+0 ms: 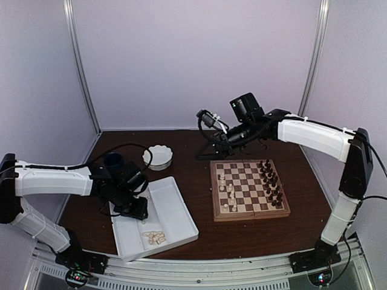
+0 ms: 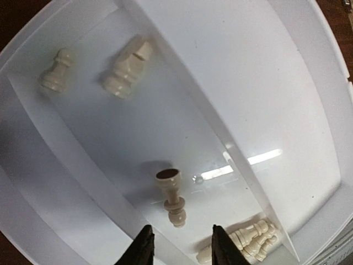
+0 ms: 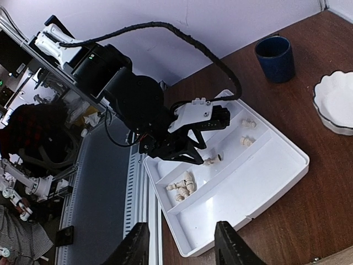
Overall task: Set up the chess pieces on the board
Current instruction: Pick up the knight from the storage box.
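Observation:
The board [image 1: 249,211] lies right of centre, with cream chess pieces [image 1: 227,193] along its left side and dark ones [image 1: 270,181] along its right. My left gripper [image 2: 183,248] hangs open over the white tray [image 2: 287,99]. A cream piece [image 2: 172,196] lies on its side just ahead of the fingertips, not gripped. In the top view the left gripper [image 1: 132,208] is over the tray's middle compartment. My right gripper [image 3: 182,245] is open and empty. It is raised behind the board's far left corner [image 1: 211,136] and faces the tray.
More cream pieces lie in the tray: a pawn [image 2: 55,72], a larger piece [image 2: 126,72] and a pile [image 2: 251,240] at the near end [image 1: 154,237]. A white scalloped bowl [image 1: 158,157] and a dark blue cup [image 1: 113,161] stand behind the tray.

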Controlling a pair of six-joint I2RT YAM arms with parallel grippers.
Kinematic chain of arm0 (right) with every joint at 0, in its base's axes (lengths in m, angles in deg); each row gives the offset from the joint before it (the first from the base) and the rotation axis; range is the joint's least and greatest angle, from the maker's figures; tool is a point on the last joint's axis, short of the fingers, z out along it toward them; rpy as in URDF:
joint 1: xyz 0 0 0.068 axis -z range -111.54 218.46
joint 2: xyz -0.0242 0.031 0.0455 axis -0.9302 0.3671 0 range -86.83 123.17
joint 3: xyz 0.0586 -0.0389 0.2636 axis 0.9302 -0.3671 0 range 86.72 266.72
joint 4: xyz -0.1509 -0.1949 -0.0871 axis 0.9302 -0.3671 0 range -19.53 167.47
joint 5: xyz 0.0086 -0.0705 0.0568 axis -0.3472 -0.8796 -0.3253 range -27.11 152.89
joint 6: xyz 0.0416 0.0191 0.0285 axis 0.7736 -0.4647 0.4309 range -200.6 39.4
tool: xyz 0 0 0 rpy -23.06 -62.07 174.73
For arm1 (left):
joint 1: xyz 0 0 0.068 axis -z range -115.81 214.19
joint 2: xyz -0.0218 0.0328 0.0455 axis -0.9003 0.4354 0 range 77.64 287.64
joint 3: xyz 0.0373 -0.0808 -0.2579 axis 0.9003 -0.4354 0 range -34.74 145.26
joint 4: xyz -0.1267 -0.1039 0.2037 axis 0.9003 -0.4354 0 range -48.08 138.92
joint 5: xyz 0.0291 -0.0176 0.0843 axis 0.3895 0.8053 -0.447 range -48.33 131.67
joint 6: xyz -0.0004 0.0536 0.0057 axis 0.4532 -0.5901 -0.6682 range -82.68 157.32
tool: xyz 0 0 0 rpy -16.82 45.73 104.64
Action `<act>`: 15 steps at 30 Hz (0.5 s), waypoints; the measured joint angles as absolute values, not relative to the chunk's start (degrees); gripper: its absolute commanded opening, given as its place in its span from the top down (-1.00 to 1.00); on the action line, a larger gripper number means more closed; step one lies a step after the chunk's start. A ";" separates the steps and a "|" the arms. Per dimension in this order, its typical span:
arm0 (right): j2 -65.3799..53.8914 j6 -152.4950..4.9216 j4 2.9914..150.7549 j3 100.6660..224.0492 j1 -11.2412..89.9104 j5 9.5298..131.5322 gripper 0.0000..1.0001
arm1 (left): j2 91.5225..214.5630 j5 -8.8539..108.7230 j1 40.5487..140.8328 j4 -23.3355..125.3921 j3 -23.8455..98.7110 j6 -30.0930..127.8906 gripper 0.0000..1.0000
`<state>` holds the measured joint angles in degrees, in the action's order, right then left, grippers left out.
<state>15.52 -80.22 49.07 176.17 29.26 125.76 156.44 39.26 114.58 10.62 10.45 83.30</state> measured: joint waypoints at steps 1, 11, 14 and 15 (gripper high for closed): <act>14.36 -81.05 48.28 176.17 29.89 125.50 0.11 | 156.46 39.59 114.34 10.38 11.28 82.66 0.18; 9.40 -86.99 42.33 175.65 37.54 123.97 0.10 | 160.20 42.91 105.62 5.51 23.52 71.62 0.23; 6.01 -89.14 40.37 173.66 38.83 122.61 0.09 | 164.79 42.93 104.35 4.70 26.23 67.19 0.23; 4.70 -89.62 39.80 173.09 39.18 122.33 0.09 | 166.65 42.89 104.24 3.95 27.17 65.77 0.23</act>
